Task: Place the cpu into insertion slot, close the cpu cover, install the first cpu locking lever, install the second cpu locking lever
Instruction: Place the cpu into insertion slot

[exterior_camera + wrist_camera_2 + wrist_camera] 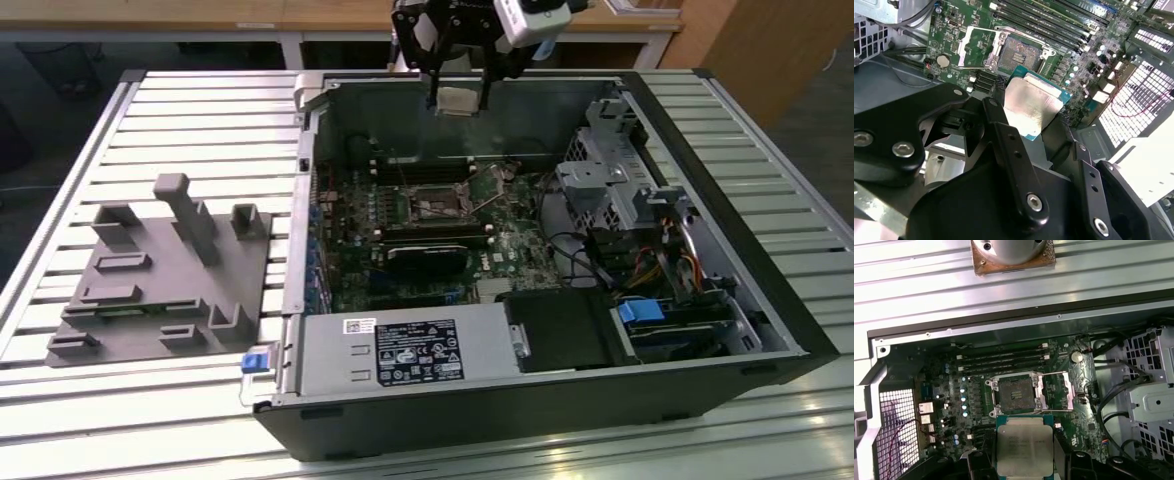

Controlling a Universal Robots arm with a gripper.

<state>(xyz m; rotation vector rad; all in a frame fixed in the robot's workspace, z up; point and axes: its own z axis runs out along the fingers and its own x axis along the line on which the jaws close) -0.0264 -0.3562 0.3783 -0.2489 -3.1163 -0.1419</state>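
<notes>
Second wrist view sits closest to the work. The jaws are closed on the cpu (1034, 107), with the black fingers (1010, 150) pinching two opposite edges and the silver lid turned toward the camera. Beyond it, on the green motherboard (949, 35), the insertion slot (1019, 54) lies bare, and the cpu cover (973, 47) is folded back just beside it.

The hold is on thin edges only, so I judge the main risk to be the chip twisting or slipping between the fingers. If it reaches the slot rotated or off-square, it could rest on the rim or bend the contacts in the dark centre. A finger could also catch the raised cover, which lies close to the slot.

First wrist view looks past the chip toward the slot, so their outlines can be compared. The edges look roughly parallel, and the chip reads as beside the slot rather than over it. The second wrist view is better for the grip itself.

Height is what the exterior view adds. There the chip hangs in front of the far wall of the open computer case (534, 420), well apart from the board below. On the slatted desk (200, 110), a grey fixture block (160, 290) stands at the exterior view's left, close beside the case.
</notes>
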